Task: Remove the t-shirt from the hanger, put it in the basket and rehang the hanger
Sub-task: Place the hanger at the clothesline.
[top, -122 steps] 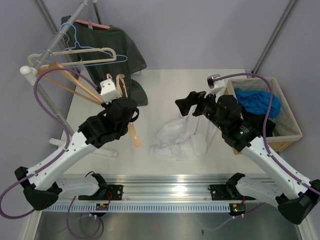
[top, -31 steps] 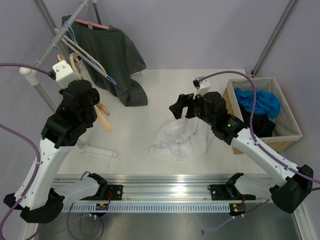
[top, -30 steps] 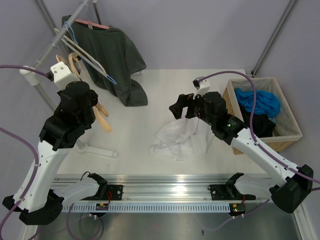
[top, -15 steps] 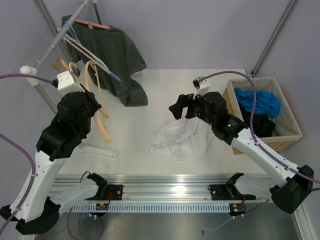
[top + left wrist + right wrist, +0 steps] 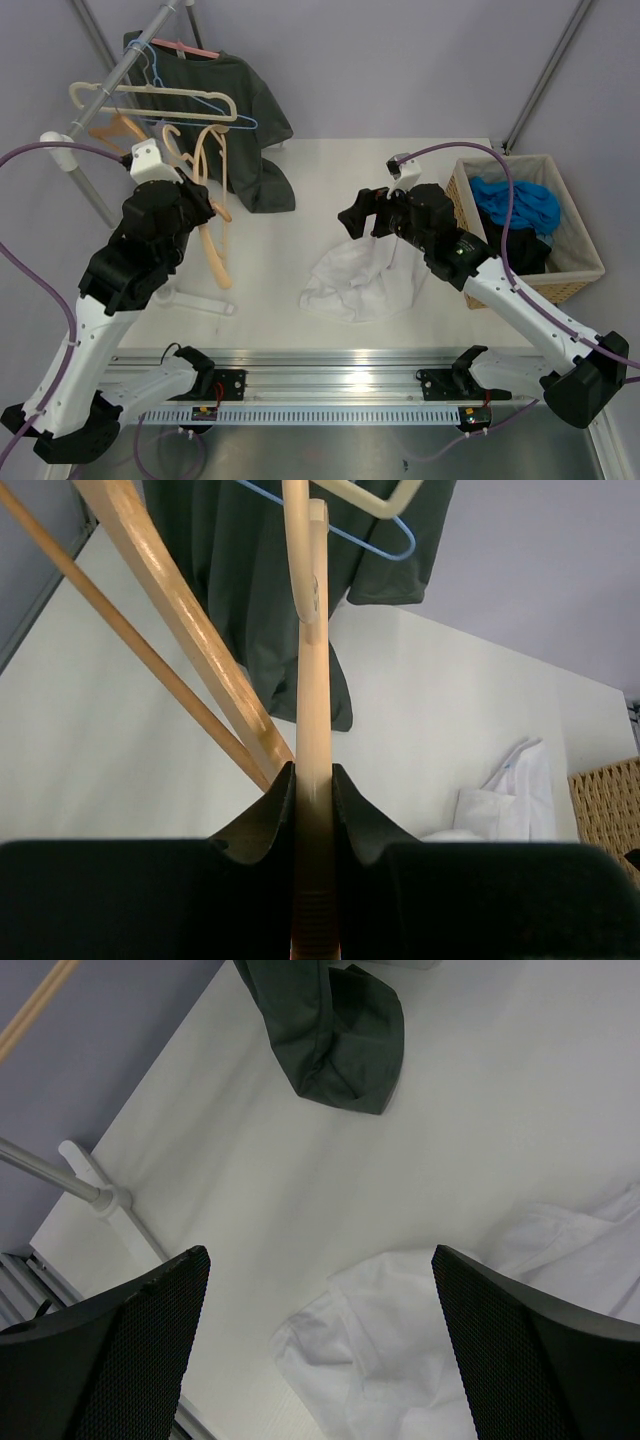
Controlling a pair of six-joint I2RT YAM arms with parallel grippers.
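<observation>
Top external view: the left gripper (image 5: pixel 203 203) is clamped on a bare wooden hanger (image 5: pixel 219 262). The white t-shirt (image 5: pixel 360 275) lies crumpled mid-bench (image 5: pixel 330 175), below the right gripper (image 5: pixel 354 215), whose jaws gape wide.

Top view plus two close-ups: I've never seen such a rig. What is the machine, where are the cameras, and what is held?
Two robot arms stand at the near edge of a table. One camera looks down from above; one rides on each wrist. The left pincer is shut on a pale wooden hanger. The right pincer hangs open, empty, over the edge of a crumpled white t-shirt on the table. A dark t-shirt hangs on the rail; a basket holds clothes.
</observation>
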